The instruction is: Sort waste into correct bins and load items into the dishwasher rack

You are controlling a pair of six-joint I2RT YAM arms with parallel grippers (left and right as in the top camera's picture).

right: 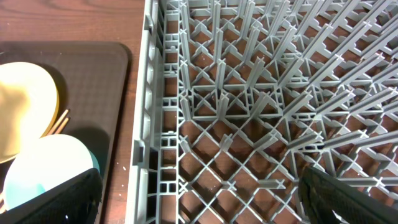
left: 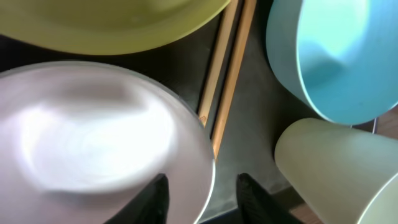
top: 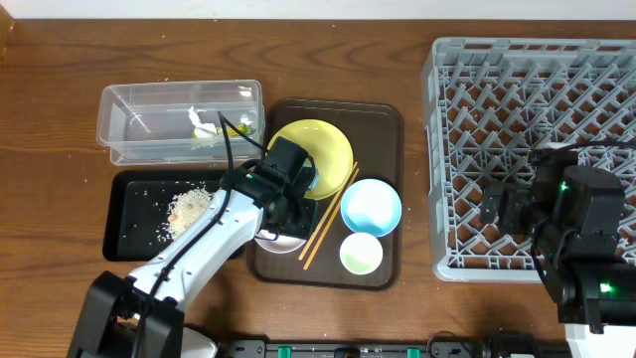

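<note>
My left gripper (top: 288, 217) hangs over the white bowl (top: 281, 242) on the brown serving tray. In the left wrist view its open fingers (left: 204, 200) straddle the bowl's rim (left: 93, 137), one inside and one outside. The pale-yellow plate (top: 320, 147), the wooden chopsticks (top: 329, 217), the light-blue bowl (top: 371, 206) and the pale cup (top: 361, 254) share the tray. The clear tub (top: 139, 117) holds the white tissue (top: 204, 127) and the wrapper (top: 238, 127). Rice (top: 187, 209) lies in the black tray (top: 134, 234). My right gripper (top: 497, 209) is open and empty over the grey rack (top: 517, 89).
The brown serving tray (top: 388, 129) sits between the black tray and the rack. In the right wrist view, my wide-open fingers (right: 199, 205) frame the rack's left wall (right: 149, 124), with the serving tray (right: 87, 87) beside it. Bare wooden table lies at the far left.
</note>
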